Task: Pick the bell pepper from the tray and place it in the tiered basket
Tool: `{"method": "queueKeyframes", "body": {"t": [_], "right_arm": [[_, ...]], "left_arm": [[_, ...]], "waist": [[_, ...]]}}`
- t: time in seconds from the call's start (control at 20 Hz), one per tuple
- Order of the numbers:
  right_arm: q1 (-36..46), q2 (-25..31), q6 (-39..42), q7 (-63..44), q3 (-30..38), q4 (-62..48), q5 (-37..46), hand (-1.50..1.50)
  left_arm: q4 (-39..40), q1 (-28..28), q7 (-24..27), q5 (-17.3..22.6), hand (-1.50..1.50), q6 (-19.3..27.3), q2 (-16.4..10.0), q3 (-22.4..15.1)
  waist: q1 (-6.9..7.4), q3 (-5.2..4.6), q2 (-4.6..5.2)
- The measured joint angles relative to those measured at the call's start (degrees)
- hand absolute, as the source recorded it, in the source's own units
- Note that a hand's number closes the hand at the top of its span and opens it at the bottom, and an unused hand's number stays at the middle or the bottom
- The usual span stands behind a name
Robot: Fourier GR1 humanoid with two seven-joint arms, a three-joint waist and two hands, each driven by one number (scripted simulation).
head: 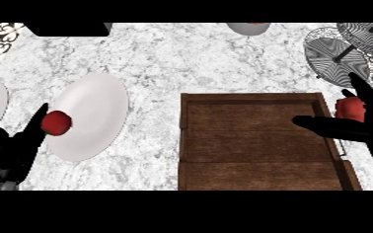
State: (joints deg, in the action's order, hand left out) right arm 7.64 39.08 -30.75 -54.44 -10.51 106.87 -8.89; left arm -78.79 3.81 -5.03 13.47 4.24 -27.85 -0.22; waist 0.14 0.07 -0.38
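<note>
- Already, in the head view, the black right hand (342, 131) has its thumb and fingers pinched round the red bell pepper (350, 107), by the right rim of the brown wooden tray (255, 133); the pick looks done.
- Left to do, I judge: carry the bell pepper to the wire tiered basket (329, 59), just beyond, and release it.
- The black left hand (16, 150) rests open at the lower left edge.

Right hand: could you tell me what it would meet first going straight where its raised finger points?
Probably the round wire tiered basket, just beyond the black right hand holding the red bell pepper; depth unclear.
</note>
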Motion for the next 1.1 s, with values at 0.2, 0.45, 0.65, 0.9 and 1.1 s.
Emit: {"method": "queueKeyframes", "body": {"t": [0.2,0.45,0.65,0.9,1.1], "right_arm": [[1.07,2.25,1.85,-6.41,-0.64,2.97,0.56,-1.5],[-2.36,3.82,2.65,-8.74,-0.11,5.93,0.38,-1.5],[-5.56,3.06,2.57,-8.49,1.9,7.16,-0.77,-1.5],[-8.66,0.28,2.06,-7.73,1.6,9.4,0.12,-1.5],[-8.83,-2.12,2.26,-7.1,1.19,8.38,1.44,-1.5]], "left_arm": [[0.81,-0.23,0.13,0.04,0.0,-0.92,0.27,0.76],[0.68,-1.07,-1.23,-0.21,0.0,-1.14,0.82,1.19],[-0.15,-0.43,-1.77,-0.79,0.0,-1.52,1.38,1.39],[-1.58,0.79,-1.54,-2.29,0.0,-1.63,2.52,1.5],[-0.62,0.02,-1.55,-2.89,0.0,-2.57,3.08,2.54]], "waist": [[-0.08,0.08,0.03],[-0.42,0.11,0.07],[-0.39,0.1,0.11],[-0.23,0.17,0.11],[-0.13,0.14,0.16]]}}
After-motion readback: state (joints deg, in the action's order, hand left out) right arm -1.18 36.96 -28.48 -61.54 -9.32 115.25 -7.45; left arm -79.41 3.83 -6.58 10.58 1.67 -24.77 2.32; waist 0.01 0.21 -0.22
